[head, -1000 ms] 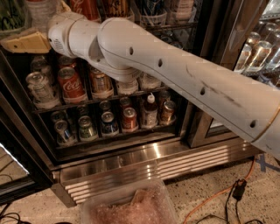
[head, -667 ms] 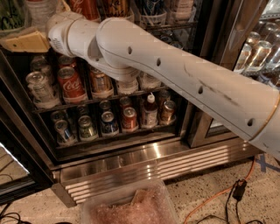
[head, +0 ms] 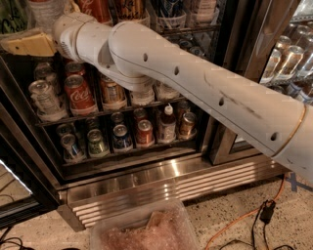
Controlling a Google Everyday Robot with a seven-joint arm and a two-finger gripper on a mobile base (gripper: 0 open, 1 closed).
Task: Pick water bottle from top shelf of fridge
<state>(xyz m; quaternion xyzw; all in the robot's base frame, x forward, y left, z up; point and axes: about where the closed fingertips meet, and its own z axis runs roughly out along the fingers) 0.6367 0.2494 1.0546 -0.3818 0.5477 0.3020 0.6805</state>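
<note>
The fridge (head: 161, 178) stands open, with a steel louvred base and dark wire racks. At the upper left edge I see the lower part of a clear ribbed bottle, the water bottle (head: 45, 13), standing at the level of the top shelf (head: 193, 30). My white arm reaches across from the right. The gripper (head: 30, 44), a tan piece at the arm's end, is open around the water bottle. Whether it touches the bottle is unclear.
Red Coca-Cola bottle (head: 94, 7) and other tall bottles stand right of the water bottle. Lower racks hold several cans and a white-capped bottle (head: 167, 123). A glass door (head: 288, 63) is at right, a plastic bin (head: 142, 232) and an orange cable (head: 244, 217) on the floor.
</note>
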